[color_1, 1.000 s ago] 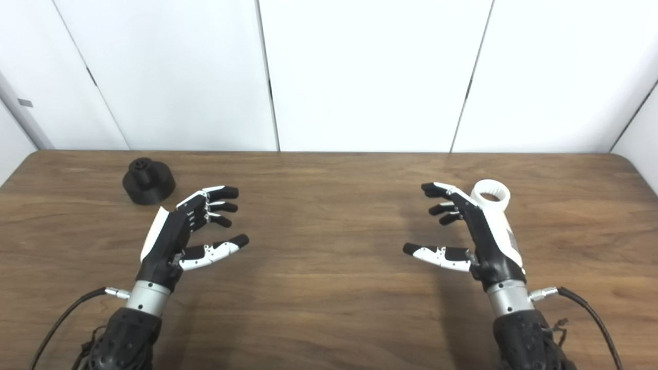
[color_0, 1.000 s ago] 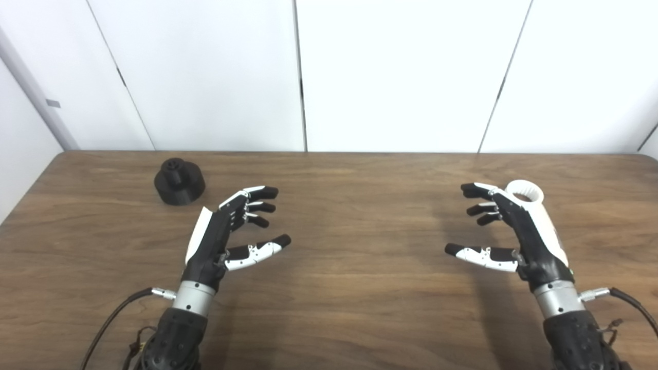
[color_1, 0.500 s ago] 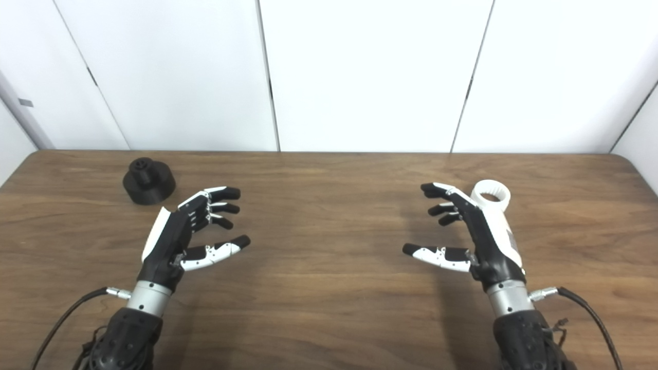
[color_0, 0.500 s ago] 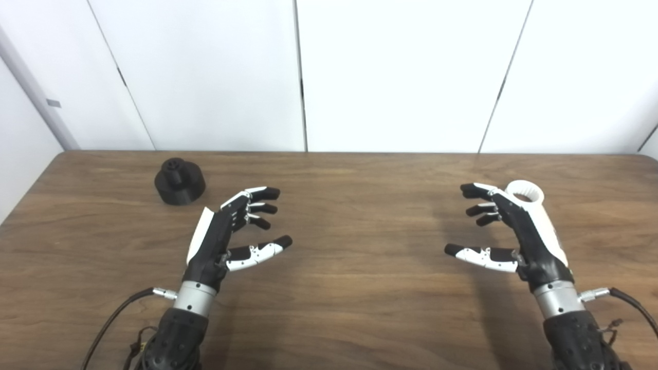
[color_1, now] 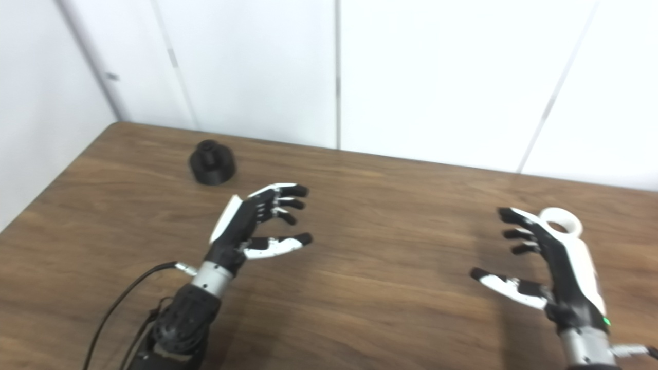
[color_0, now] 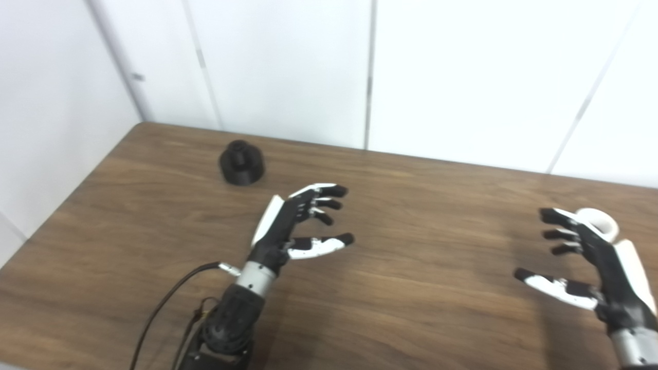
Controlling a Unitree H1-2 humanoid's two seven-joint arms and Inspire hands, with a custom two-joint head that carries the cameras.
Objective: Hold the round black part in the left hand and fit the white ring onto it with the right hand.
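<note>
The right eye view shows the white ring (color_1: 562,222) partly covered; the left eye's also clips it behind the right hand (color_1: 558,270). Both hands' fingers (color_1: 280,203) spread wide, empty, the left hand (color_0: 295,221) near the round black part (color_0: 242,163) on the tabletop (color_0: 411,288).

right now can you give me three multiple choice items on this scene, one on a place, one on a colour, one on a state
1. Where is the round black part?
A. on the table, beyond the left hand
B. in the right hand
C. on the white ring

2. What colour is the ring behind the right hand?
A. black
B. white
C. red

3. What state is the left hand in?
A. shut on the black part
B. shut on the ring
C. open, holding nothing

Answers: 1 A, it sits alone near the far left edge. 2 B, its rim shows white. 3 C, fingers are spread over bare wood.
</note>
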